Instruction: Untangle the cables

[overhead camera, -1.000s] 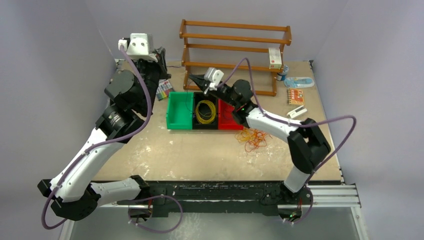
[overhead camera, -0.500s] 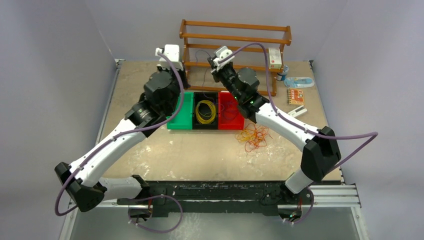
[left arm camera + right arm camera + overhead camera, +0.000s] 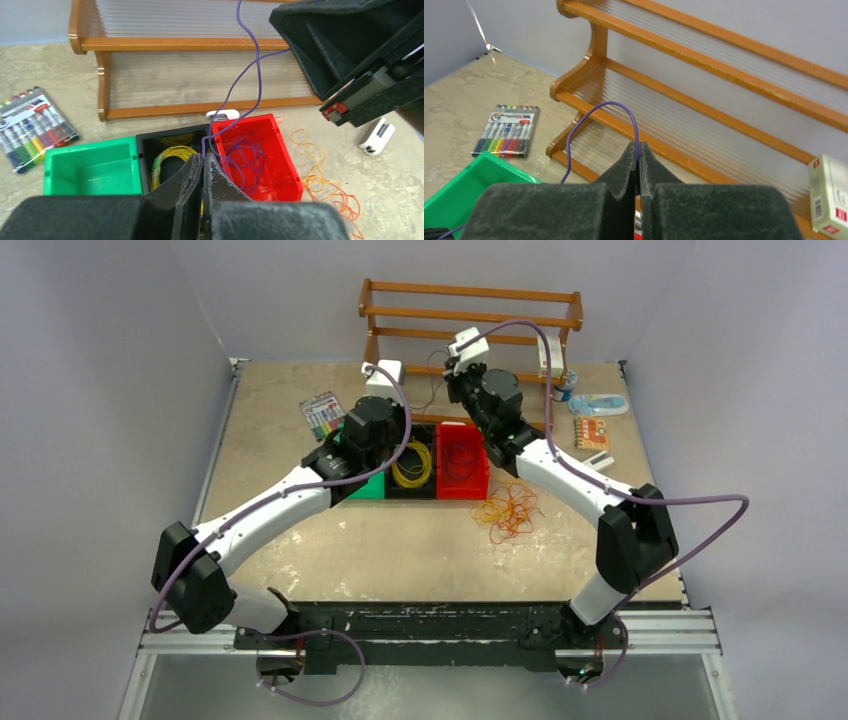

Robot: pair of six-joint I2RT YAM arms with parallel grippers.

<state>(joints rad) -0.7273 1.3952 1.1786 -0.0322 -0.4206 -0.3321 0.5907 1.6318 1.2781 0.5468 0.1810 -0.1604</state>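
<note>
Our left pincer and right pincer both pinch one purple cable, its loops trailing into the red bin. Thin, light and limp, it likely snags; we judge a single strand near a crossing the best hold

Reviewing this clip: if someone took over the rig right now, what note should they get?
Left end effector: shut on the purple cable, above the black bin and red bin.
Right end effector: shut on the same cable, raised by the rack.
Done: yellow cable coiled in the black bin; part of the purple in the red.
Left: bin the rest of the purple; untangle the orange cables on the table. Green bin empty.
</note>
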